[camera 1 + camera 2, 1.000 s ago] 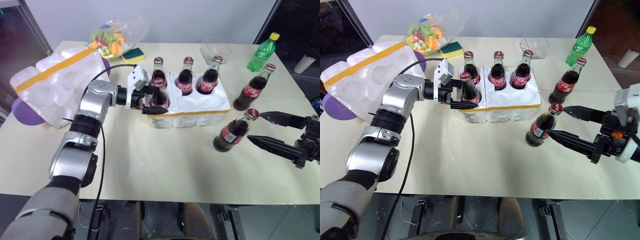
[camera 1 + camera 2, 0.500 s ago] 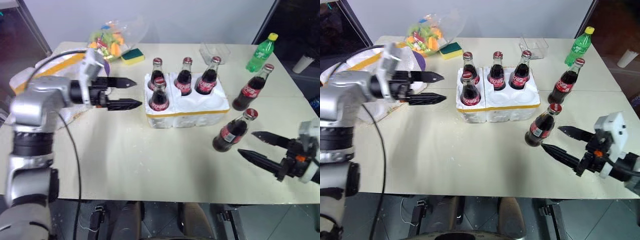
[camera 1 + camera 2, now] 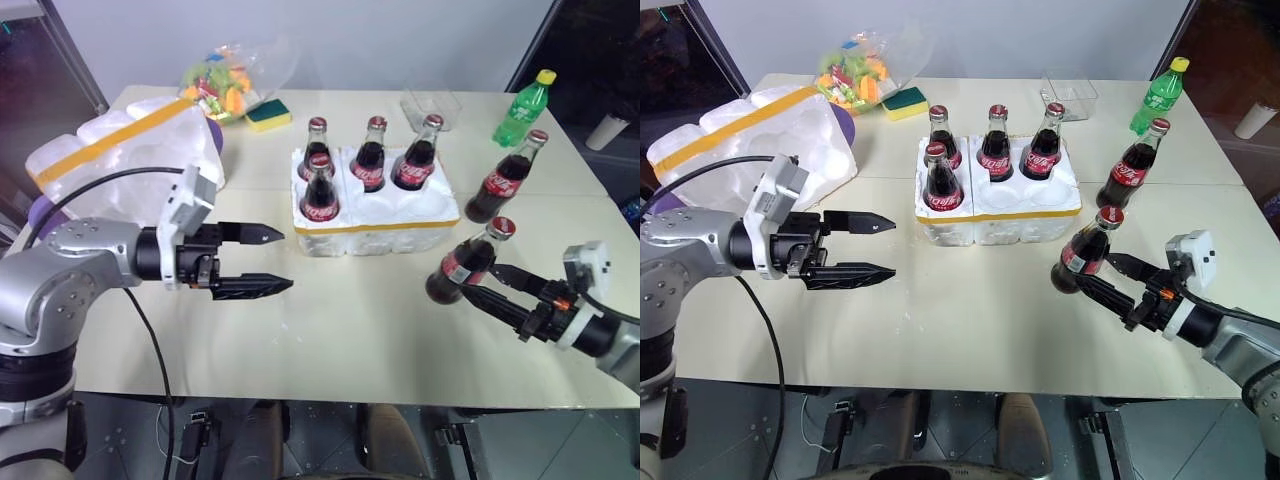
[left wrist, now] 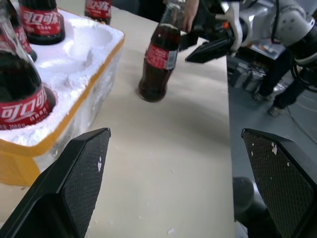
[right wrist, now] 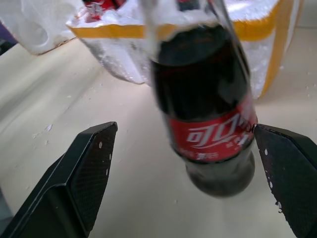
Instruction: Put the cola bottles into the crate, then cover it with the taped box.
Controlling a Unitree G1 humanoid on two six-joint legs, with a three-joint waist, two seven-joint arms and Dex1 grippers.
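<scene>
I'm seeing both hands, left hand [image 3: 275,261] and right hand [image 3: 1103,277], gaping empty; right wrist view is showing a cola bottle [image 5: 205,104] between fingers; crate [image 3: 375,215] is holding four.

Both eye views look down from the head over the beige table [image 3: 330,330]; wrist views sit low, close, sharing the dark glass cola bottle [image 5: 208,124].

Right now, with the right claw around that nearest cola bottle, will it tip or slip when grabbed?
The cola bottle looks tall over a narrow base, so a nudge could tip it. Smooth glass may slip; the open right claw sits low, which probably helps.
</scene>
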